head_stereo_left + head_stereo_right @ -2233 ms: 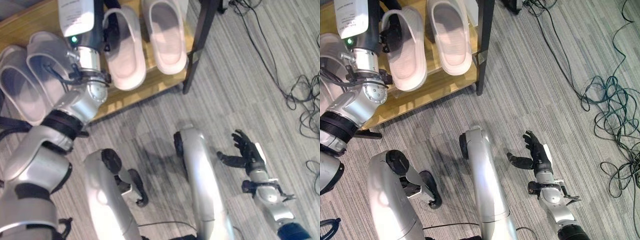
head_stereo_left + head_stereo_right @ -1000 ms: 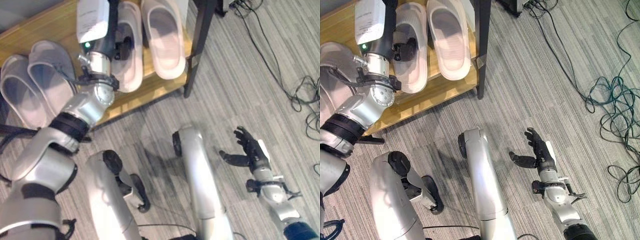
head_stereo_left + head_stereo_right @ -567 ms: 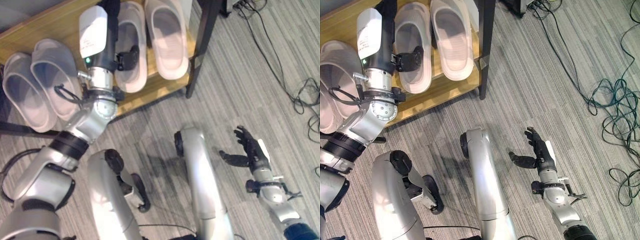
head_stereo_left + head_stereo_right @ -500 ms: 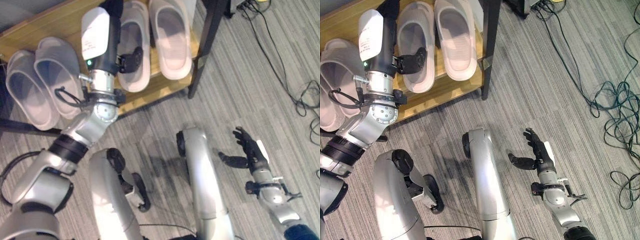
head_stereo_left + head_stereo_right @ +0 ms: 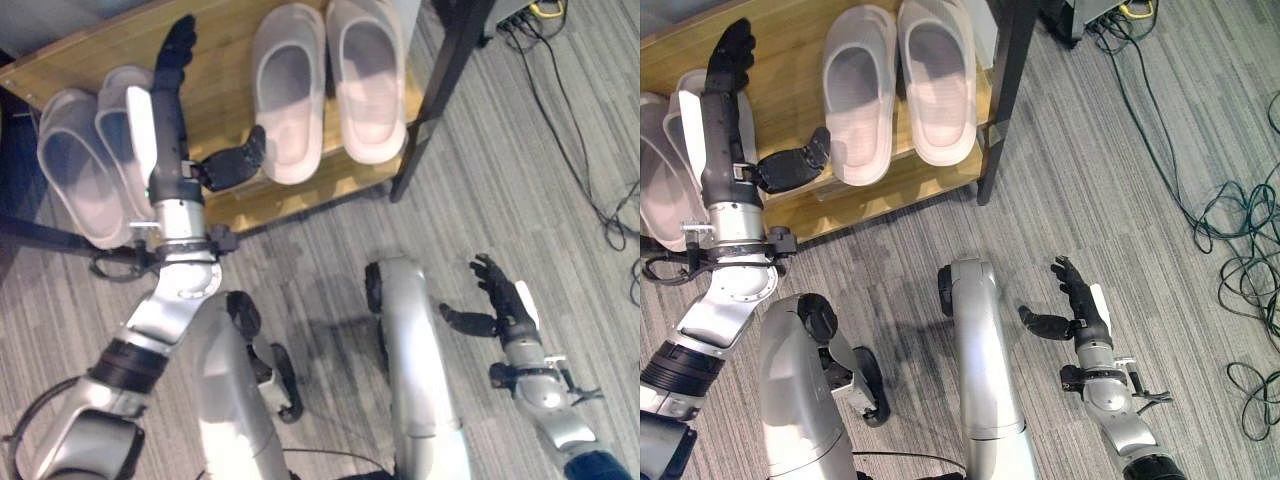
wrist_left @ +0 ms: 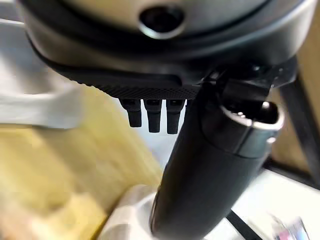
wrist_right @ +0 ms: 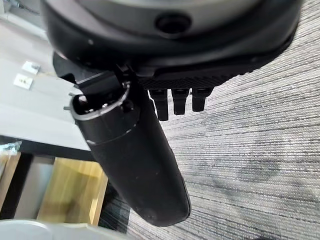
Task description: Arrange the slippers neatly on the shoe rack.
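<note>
Nearest to the robot, well short of the shoe rack (image 5: 240, 195), the right hand (image 5: 503, 305) is hanging over the striped grey floor (image 5: 520, 180) with its fingers straight and its thumb spread out, holding nothing. Farther on, the left hand (image 5: 170, 110) is reaching over the rack's wooden shelf, fingers stretched out flat and thumb sticking out toward the nearest slipper; it is gripping nothing and, as far as the head views show, is lying just beside that slipper rather than on it. On the rack, four pale slippers are sitting in two pairs: the right pair (image 5: 325, 85) is lying side by side near the rack's dark corner post (image 5: 445, 85), toes pointing away, heels close to the shelf's front edge, and the left pair (image 5: 85, 160) is resting together at the rack's other end, angled a little against the shelf edge. No slipper is lying on the floor. The task looks nearly finished, judging by this; what may remain is straightening the left pair and pulling the arm clear.
</note>
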Tool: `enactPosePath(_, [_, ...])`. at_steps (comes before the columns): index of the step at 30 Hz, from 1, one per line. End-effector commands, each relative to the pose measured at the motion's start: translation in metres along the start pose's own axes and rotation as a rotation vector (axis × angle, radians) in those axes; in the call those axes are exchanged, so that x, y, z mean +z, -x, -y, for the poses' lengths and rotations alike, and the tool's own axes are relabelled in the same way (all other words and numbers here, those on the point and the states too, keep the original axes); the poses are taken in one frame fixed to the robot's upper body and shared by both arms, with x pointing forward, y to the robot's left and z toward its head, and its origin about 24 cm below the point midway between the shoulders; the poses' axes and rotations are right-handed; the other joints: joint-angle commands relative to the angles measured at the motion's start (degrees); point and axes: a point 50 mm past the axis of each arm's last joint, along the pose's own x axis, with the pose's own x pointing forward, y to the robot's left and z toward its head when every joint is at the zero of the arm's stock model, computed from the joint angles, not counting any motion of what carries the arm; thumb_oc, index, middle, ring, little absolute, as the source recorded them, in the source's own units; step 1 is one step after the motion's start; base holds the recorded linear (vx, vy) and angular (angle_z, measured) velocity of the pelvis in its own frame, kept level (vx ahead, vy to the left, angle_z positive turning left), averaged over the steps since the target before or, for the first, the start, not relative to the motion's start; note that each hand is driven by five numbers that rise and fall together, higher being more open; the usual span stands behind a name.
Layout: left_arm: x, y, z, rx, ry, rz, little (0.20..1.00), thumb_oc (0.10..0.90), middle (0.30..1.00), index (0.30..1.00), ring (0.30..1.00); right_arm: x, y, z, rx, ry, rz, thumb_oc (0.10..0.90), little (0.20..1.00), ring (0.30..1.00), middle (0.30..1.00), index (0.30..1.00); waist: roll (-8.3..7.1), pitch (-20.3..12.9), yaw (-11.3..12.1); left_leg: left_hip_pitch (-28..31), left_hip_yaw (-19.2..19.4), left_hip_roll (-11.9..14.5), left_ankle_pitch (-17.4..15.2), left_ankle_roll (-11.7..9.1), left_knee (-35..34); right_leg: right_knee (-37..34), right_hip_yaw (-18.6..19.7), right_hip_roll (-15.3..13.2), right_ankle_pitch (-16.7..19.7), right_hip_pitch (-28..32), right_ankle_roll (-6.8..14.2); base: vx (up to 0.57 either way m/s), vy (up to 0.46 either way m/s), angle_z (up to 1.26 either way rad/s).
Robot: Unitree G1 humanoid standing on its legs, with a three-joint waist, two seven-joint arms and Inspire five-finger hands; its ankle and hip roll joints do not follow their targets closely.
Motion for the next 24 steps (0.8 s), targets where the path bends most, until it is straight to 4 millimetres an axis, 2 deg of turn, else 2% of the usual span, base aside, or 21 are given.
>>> enactPosePath(1, [0.059, -0.023, -0.008, 0.026, 0.239, 0.262, 0.9, 0.8, 0.9, 0.9, 0.9, 0.044, -0.007, 0.015, -0.061, -0.008, 0.212, 0.8, 0.9, 0.9, 0.9, 0.9, -0.18, -1.5, 1.1, -1.1, -2.3, -3.1, 1.1, 2.4, -2.6, 1.5, 0.9, -4.5, -6.2, 5.3, -4.6, 0.0, 0.0, 0.0])
enactPosePath(9, [0.056, -0.008, 0.001, -0.114, 0.354, 0.196, 0.9, 0.8, 0.9, 0.9, 0.9, 0.043, -0.006, 0.014, -0.051, 0.01, 0.199, 0.8, 0.9, 0.9, 0.9, 0.9, 0.36, -1.5, 1.1, -1.1, -1.7, -3.3, 0.7, 2.5, -2.8, 1.8, 1.9, -4.8, -6.7, 5.3, -4.8, 0.01, -0.008, 0.02])
enactPosePath(24, [0.044, 0.019, 0.035, -0.364, 0.509, 0.033, 0.9, 0.8, 0.9, 0.9, 0.9, 0.044, -0.007, 0.008, -0.032, 0.028, 0.197, 0.8, 0.9, 0.9, 0.9, 0.9, 0.87, -1.5, 1.3, -1.1, -1.0, -3.2, 0.8, 2.9, -3.1, 2.0, 2.4, -5.2, -6.6, 5.3, -5.0, 0.0, -0.002, 0.02])
